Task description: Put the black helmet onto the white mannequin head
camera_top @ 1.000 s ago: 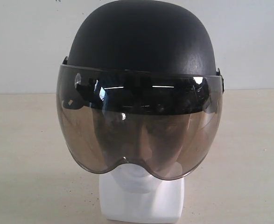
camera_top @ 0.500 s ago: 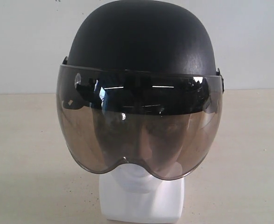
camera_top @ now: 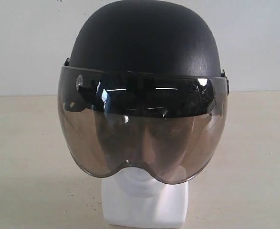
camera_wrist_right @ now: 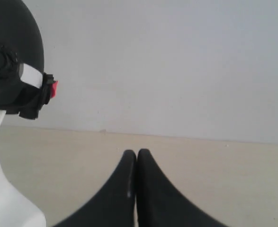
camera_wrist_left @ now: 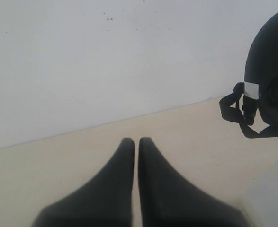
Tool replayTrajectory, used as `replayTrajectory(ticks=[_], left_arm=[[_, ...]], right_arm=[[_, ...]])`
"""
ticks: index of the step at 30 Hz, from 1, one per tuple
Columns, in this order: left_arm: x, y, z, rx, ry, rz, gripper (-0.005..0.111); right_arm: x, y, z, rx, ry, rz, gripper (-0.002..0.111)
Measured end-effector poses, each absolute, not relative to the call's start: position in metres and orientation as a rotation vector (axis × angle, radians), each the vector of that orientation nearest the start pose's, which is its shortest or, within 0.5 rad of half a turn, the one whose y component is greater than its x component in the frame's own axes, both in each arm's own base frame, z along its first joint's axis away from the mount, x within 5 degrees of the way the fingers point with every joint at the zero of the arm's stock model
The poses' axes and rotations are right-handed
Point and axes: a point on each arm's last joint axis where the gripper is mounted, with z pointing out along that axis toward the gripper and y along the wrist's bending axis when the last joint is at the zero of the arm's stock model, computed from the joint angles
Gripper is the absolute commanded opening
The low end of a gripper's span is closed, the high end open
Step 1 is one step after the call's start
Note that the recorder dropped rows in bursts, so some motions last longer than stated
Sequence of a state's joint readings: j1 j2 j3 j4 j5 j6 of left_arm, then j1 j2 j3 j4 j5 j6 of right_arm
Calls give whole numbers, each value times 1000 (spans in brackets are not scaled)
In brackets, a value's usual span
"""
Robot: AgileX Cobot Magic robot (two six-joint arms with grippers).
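Helmet placement looks complete: the black helmet (camera_top: 144,43) sits squarely on the white mannequin head (camera_top: 144,207). Its tinted visor (camera_top: 142,138) is down over the face, and only the chin and neck base show below. The head stands upright on the pale table (camera_top: 25,162). The left gripper (camera_wrist_left: 137,141) has its jaws pressed together on nothing, off to one side of the helmet and apart from it, where a chin strap (camera_wrist_left: 233,111) dangles. The right gripper (camera_wrist_right: 136,152) is likewise clenched and empty, clear of the other side. I judge the step in hand to be the final retreat. The next move calls only for arms held clear, so the helmet is not knocked askew.
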State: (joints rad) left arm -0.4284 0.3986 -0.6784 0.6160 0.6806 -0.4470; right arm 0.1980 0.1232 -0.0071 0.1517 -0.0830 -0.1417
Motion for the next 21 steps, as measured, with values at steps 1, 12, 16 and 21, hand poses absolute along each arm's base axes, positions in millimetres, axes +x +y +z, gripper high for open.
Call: replayTrajectory(ticks=[1,12,16,21], left_arm=[[72,4,360,161,1766,62,4],[72,4,360,160,1766,61,4],[72,4,360,160,1766,61,4],[72,4,360,160,1766,61,4]], right_arm=[[66,12,214,-141,1533,154,0],[57,14,191,-210,1734,160,0],[55,14,188,-144,1770,220,0],[54,13,183,-132,1820,219,0]])
